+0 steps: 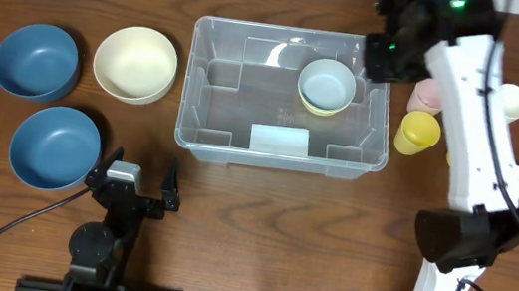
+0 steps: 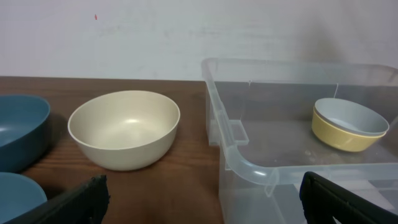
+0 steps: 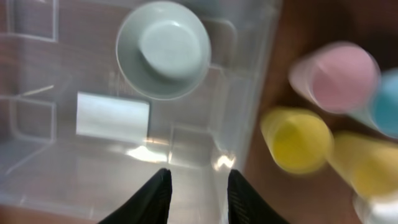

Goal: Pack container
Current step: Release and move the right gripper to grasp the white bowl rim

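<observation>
- Container (image 1: 187,86) sits mid worktop (image 1: 228,232), so both arms can reach it.
- Nested bowls (image 1: 328,84) are tucked in its far right corner, which leaves room.
- Right tool (image 3: 198,183) hangs above its right wall, partly open, empty.
- Left tool (image 1: 143,172) sits near, wide open, empty, facing the cream bowl (image 2: 124,127).

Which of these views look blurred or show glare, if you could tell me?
Right wrist: blurred, the pink cup and yellow cup smeared, with glare on the container floor. Overhead: sharp except for the blurred right arm, with a bright reflection near its far wall. Left wrist: sharp, evenly lit.
</observation>
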`<state>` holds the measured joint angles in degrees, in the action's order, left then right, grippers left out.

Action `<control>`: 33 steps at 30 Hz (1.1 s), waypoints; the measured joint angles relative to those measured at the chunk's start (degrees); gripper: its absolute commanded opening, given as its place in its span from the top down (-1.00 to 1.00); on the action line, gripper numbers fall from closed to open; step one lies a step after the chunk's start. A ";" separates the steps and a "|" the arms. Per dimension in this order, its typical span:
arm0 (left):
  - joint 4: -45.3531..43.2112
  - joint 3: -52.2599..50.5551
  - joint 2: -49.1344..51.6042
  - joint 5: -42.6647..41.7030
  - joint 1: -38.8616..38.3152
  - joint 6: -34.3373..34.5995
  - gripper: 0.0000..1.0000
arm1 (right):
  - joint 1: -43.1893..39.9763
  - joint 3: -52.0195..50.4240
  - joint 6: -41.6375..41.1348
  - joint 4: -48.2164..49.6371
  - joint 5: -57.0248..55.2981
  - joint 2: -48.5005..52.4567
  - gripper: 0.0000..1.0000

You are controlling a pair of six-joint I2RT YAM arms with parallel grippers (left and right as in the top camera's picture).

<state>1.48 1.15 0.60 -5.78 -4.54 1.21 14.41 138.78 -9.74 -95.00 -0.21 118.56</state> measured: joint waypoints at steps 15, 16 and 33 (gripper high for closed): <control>0.02 0.00 -0.02 -0.02 0.00 0.02 -0.96 | -27.89 0.52 -4.98 -2.08 3.63 -2.60 0.31; 0.02 0.00 -0.02 -0.02 0.00 0.00 -0.96 | -29.46 -0.76 -5.01 -2.05 3.04 -2.71 0.31; 0.02 0.00 -0.02 -0.02 0.00 0.02 -0.96 | -53.68 -25.33 -5.38 7.04 -0.59 -2.75 0.32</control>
<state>1.50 1.15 0.58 -5.80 -4.54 1.23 -39.27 113.45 -15.11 -87.96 -0.80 115.81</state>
